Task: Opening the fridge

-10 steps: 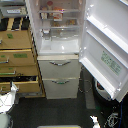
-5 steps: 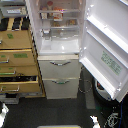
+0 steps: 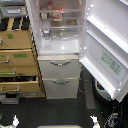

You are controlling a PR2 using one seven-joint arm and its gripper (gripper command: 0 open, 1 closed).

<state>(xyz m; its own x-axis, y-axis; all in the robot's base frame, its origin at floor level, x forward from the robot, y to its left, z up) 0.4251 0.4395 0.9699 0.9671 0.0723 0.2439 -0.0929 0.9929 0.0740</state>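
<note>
White fridge (image 3: 59,50) seen centre of exterior view, beside tan cabinet (image 3: 17,60). Upper door (image 3: 107,45) swung wide toward view's right, shelves exposed. 2 lower drawers (image 3: 60,77) closed. Task judged essentially done. Grippers only partly seen; state cannot be told.

Blurry, low-resolution — bright fridge (image 3: 60,30) interior

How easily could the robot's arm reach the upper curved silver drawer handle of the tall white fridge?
Probably yes: nothing blocks the curved silver handle, and the open white door stands aside. The arm itself is only partly seen.
</note>
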